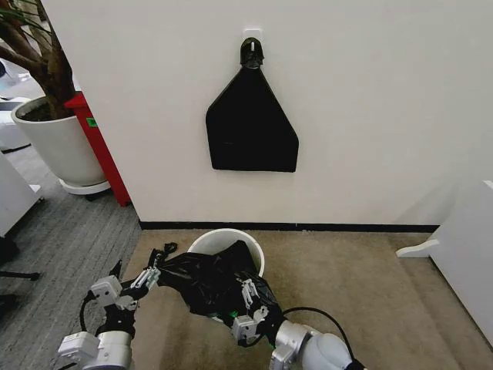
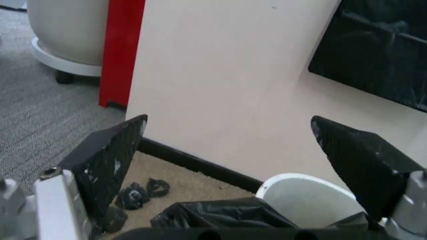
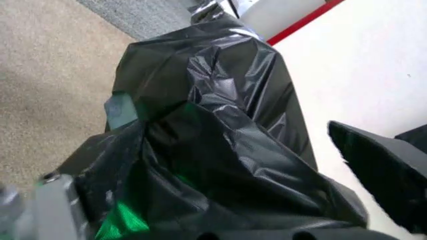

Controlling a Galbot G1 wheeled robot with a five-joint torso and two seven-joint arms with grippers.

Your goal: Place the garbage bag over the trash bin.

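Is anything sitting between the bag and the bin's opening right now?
Nothing visible does. The garbage bag already drapes over the near side of the trash bin, whose far rim is bare. The left gripper is at the bag's left edge, the right gripper at its near side, jaws spread.

A flat black triangular sheet (image 1: pixel 252 127) hangs from a wall hook (image 1: pixel 252 48) on the cream wall (image 1: pixel 370 108). At far left a large white plant pot (image 1: pixel 58 146) stands beside a red panel (image 1: pixel 100 146). Beige carpet (image 1: pixel 370 285) meets a black baseboard (image 1: pixel 308 227).
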